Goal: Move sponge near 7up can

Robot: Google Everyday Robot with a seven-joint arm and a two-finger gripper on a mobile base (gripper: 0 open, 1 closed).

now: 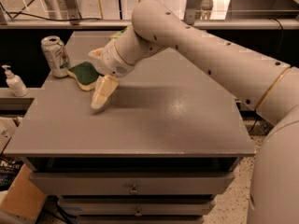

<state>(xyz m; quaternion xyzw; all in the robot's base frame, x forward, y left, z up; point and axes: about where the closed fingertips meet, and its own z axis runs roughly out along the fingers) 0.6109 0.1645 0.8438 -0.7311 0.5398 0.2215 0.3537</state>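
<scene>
Sponge (pixel 84 73) lies flat, green face up, on the grey cabinet top (pixel 177 120), just beside the upright 7up can (pixel 55 56) at the far left. Gripper (pixel 98 78) hangs at the sponge's right edge, fingers spread wide and clamping nothing. Placement looks done, so the gripper needs no grip.

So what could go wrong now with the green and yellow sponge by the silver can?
Two things, maybe. The pale two-finger gripper hangs open right beside the small green-topped yellow sponge, so if it swings sideways when leaving, a finger might drag the sponge away from the silver-white 7up can with green marks. Also, the can stands close to an edge of the grey table; a bump from the arm could knock it off.
</scene>
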